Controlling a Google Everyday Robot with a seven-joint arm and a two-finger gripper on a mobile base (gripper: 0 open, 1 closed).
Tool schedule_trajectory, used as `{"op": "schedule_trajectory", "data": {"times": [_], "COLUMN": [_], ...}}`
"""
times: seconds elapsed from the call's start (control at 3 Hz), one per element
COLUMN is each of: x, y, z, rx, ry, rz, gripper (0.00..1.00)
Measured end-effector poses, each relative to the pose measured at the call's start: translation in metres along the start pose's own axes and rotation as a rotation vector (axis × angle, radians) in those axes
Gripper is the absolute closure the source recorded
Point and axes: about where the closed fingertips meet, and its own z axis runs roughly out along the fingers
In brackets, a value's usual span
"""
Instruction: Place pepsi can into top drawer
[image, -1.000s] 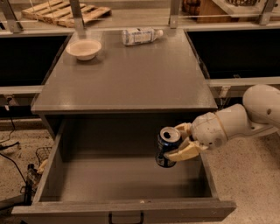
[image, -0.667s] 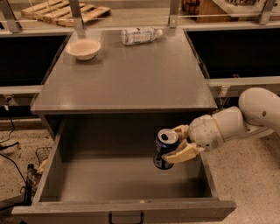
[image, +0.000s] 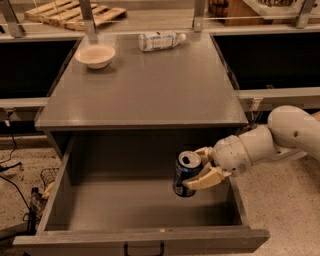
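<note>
The pepsi can (image: 185, 174) is dark blue with a silver top and hangs upright inside the open top drawer (image: 145, 205), toward its right side, above the drawer floor. My gripper (image: 200, 169) reaches in from the right over the drawer's side wall, and its pale fingers (image: 207, 178) are shut on the can's right side. The white arm (image: 280, 137) runs off to the right edge. The drawer is pulled fully out below the cabinet top, with a small dark handle (image: 144, 248) on its front panel.
On the cabinet top (image: 145, 85) a pale bowl (image: 95, 55) sits at the back left and a clear plastic bottle (image: 160, 40) with a white label lies at the back middle. Cables and a wire basket (image: 47, 177) lie on the floor at left.
The gripper and the can have moved slightly left and down inside the drawer. The bowl and bottle have not moved.
</note>
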Motion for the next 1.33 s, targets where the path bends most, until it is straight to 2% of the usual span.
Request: {"op": "schedule_trajectory", "data": {"times": [0.67,1.33], "x": [0.012,0.021], "y": [-0.001,-0.001], "z": [0.014,0.025], "rx": [0.030,0.042], "ry": [0.081,0.059], "rz": [0.026,0.023], "gripper": [1.00,1.00]}}
